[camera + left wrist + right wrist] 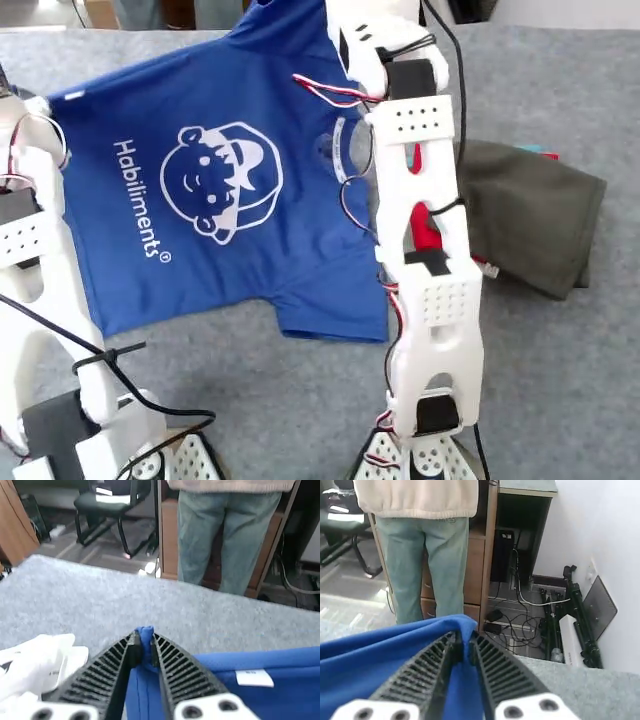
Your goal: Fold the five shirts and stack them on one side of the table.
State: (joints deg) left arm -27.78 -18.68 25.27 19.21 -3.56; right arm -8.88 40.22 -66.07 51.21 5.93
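**Blue shirt (110,270) pinched at two points**

The left end effector (144,642) was closed tight on a small fold of blue cloth at the shirt's edge. The right end effector (462,640) gripped another fold the same way. The blue shirt was held up at its far side, its near part on the grey bench (560,380), print up, showing a white cartoon face and lettering. A folded olive shirt (530,215) lay just beside it.
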